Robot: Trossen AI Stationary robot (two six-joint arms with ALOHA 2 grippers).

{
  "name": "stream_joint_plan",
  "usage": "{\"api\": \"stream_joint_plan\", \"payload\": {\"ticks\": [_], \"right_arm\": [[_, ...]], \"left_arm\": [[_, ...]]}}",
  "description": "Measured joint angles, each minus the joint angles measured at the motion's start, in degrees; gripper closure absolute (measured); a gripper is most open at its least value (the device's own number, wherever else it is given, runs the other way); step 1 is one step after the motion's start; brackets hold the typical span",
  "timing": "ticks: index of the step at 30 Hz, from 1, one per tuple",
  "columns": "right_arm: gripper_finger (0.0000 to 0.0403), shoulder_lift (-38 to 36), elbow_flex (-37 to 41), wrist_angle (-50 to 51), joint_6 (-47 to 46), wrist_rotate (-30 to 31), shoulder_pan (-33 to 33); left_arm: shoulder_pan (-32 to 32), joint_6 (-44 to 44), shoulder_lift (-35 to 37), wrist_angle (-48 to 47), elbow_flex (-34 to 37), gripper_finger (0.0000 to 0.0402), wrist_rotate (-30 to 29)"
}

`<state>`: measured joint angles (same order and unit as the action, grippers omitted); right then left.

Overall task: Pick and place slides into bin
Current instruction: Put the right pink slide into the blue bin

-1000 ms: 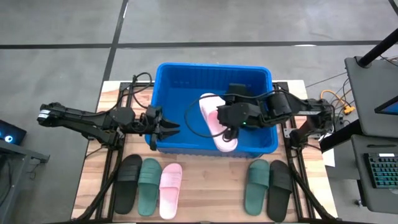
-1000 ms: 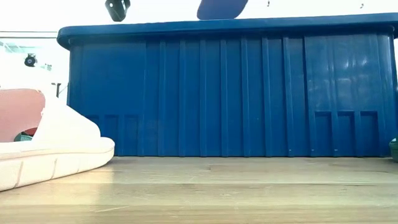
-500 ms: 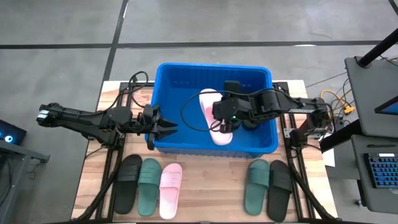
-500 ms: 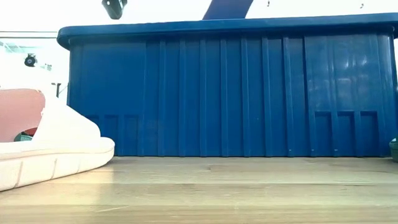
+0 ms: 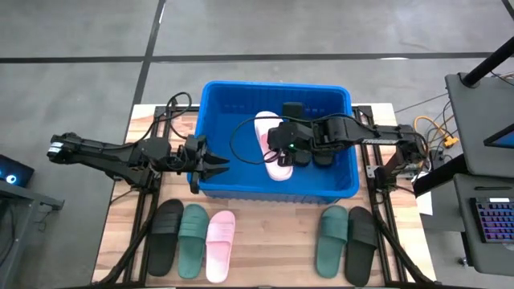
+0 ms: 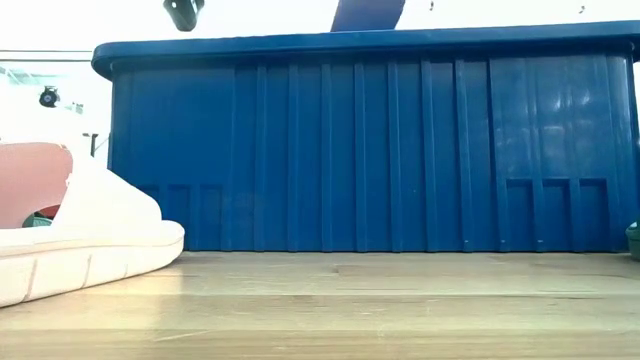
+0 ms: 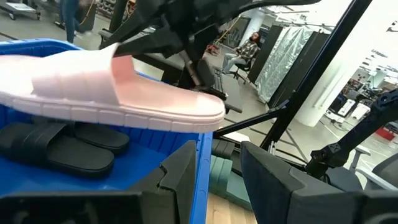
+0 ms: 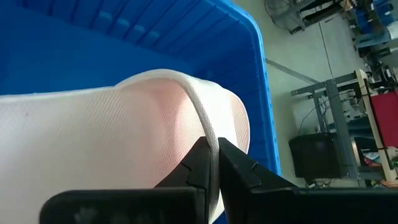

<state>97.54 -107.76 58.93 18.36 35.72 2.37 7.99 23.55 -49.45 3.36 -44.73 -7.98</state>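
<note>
Light pink slide (image 5: 271,147) held aloft over the middle of the blue bin (image 5: 225,96), pinched at the edge of its strap by the right end effector (image 8: 211,163), fingers pressed tight on the thin rubber. Seen from the left wrist, suspended above two black slides (image 7: 59,146) lying on the bin floor. Left end effector (image 5: 218,164) hanging at the bin's left wall, fingers spread part-way in the air above the rim, gripping nothing. On the wooden worktop (image 5: 265,265) in front of the bin, a row of three slides at left: black (image 5: 164,234), dark green (image 5: 193,238), light pink (image 5: 219,244); at right, well apart from these, a dark green slide (image 5: 330,240) just beside a black one (image 5: 361,243).
</note>
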Motion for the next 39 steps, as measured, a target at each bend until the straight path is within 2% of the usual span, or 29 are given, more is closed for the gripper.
{"api": "stream_joint_plan", "payload": {"ticks": [16, 22, 31, 39], "right_arm": [[0.0390, -1.79, 11.63, -11.33, 1.67, -1.60, -5.47], [0.0390, -1.79, 15.32, -15.02, 4.10, -1.60, -7.18], [0.0390, -1.81, 19.43, -19.46, 4.86, -1.63, -10.81], [0.0390, -1.81, 22.45, -25.65, 8.19, -1.79, -13.20]], "left_arm": [[0.00, 0.13, 0.02, -2.82, 0.00, 0.0291, -0.06], [-0.05, 0.09, 0.81, -2.62, 0.00, 0.0291, -2.27], [-0.11, 0.07, 1.64, -2.34, -0.04, 0.0291, -7.87], [-0.11, 0.07, 1.81, -1.95, -0.15, 0.0291, -15.44]]}}
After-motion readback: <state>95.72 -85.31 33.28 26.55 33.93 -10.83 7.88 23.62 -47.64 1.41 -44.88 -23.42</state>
